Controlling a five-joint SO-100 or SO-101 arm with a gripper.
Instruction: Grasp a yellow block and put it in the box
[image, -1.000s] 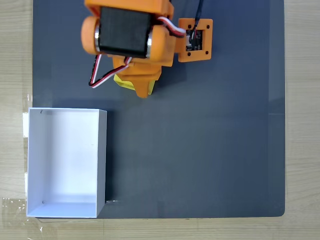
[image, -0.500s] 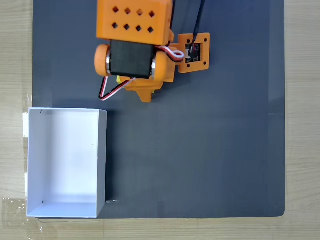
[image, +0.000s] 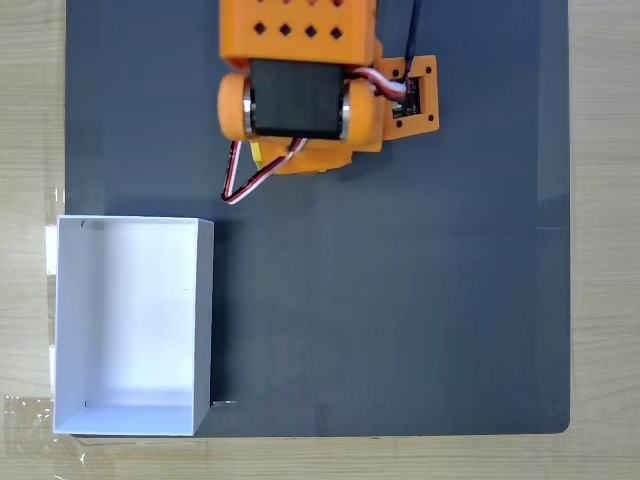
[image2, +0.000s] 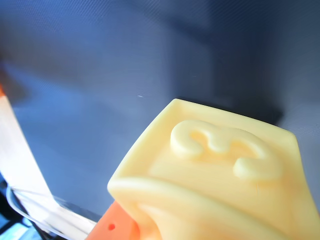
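A dark grey mat (image: 400, 300) covers a pale wooden table (image: 30, 120). One white box (image: 130, 325) sits at the mat's left edge in the fixed view, open-topped. One orange arm (image: 300, 85) hangs up and to the right of the box. One yellow block (image2: 215, 175) fills the wrist view, a raised "3" on its face, an orange finger (image2: 117, 227) touching its lower edge; in the fixed view a yellow sliver (image: 257, 153) peeks from under the arm. The claw appears clamped on the block.

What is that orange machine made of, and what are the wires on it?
The arm is bright orange plastic: a boxy shell with rows of small diamond-shaped holes, above a black motor block in rounded orange caps. Red, white and black wires loop from its side. A flat orange bracket holds a small circuit board fed by a black cable.
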